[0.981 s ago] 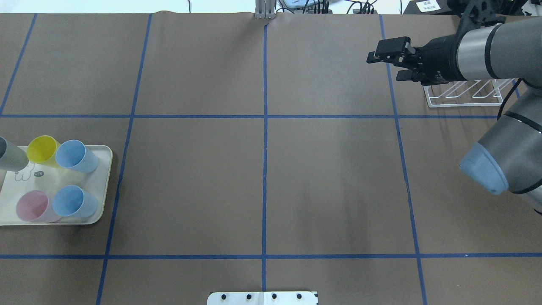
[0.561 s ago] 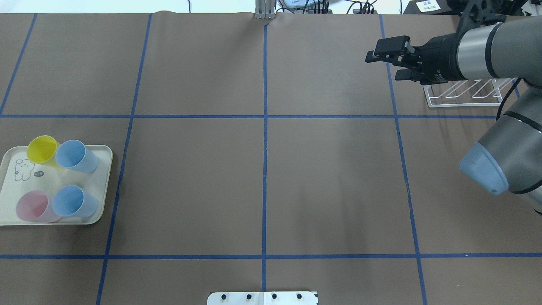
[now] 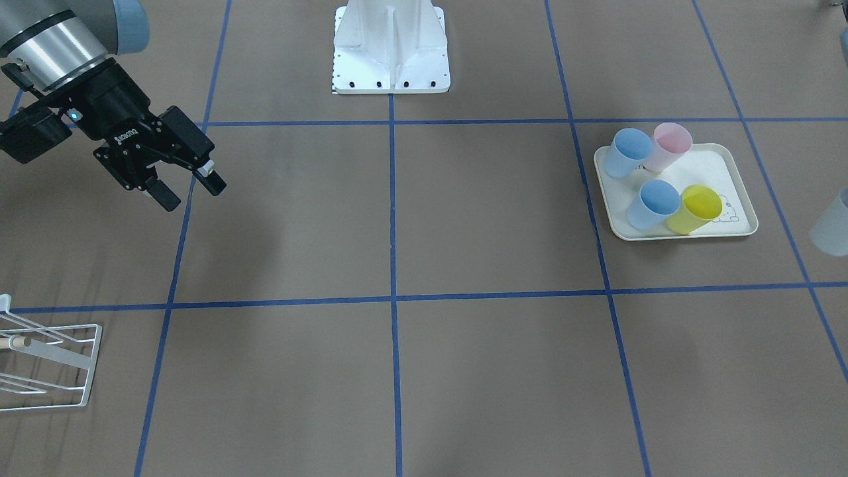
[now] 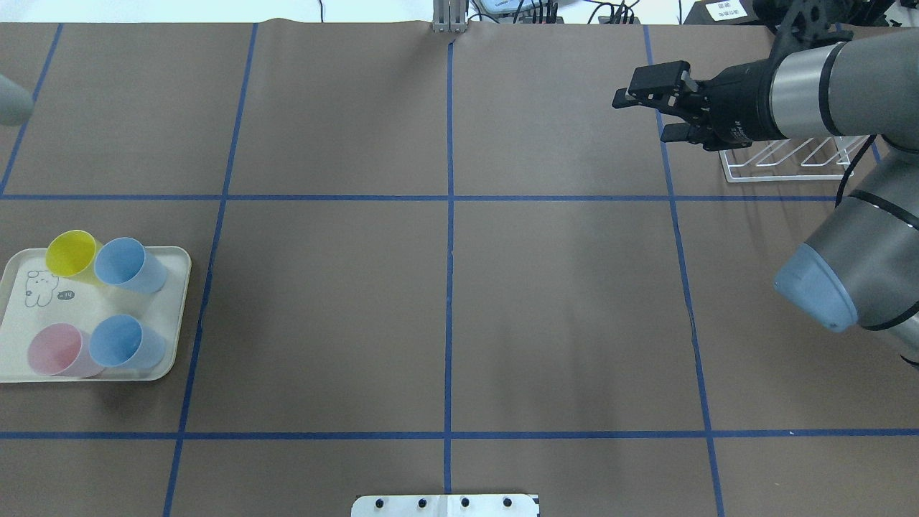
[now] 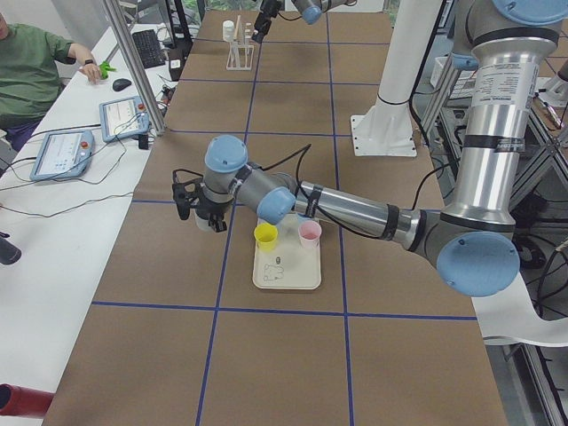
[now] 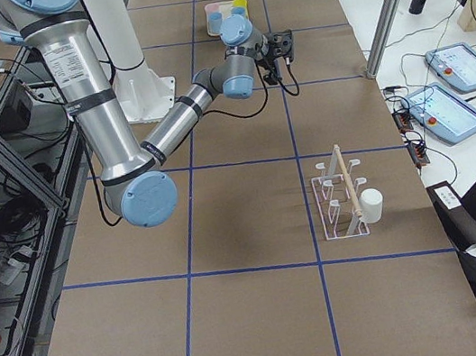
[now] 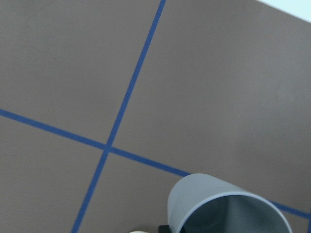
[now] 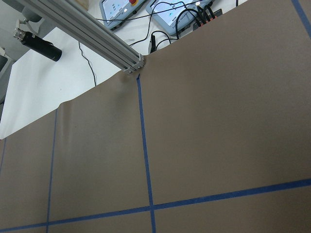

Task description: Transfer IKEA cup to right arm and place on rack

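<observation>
A grey cup shows at the left edge of the overhead view [image 4: 10, 106], at the right edge of the front view [image 3: 831, 228] and close up in the left wrist view [image 7: 228, 208]. My left gripper [image 5: 199, 209] is shut on it, in the air beyond the tray. My right gripper [image 4: 639, 118] is open and empty, in the air just left of the white wire rack [image 4: 790, 164]. In the front view it [image 3: 192, 193] is above and behind the rack [image 3: 50, 361]. The rack's wooden bar lies level along its top.
A cream tray [image 4: 43, 305] at the table's left holds a yellow cup [image 4: 72, 253], two blue cups [image 4: 126, 262] and a pink cup [image 4: 56, 350]. A white cup [image 6: 371, 205] sits at the rack's end. The robot's white base [image 3: 391, 46] is at the near edge.
The grey cup has moved from over the tray, out of the overhead view, and back in at the far left edge. My right gripper has drifted slightly left, still open.
</observation>
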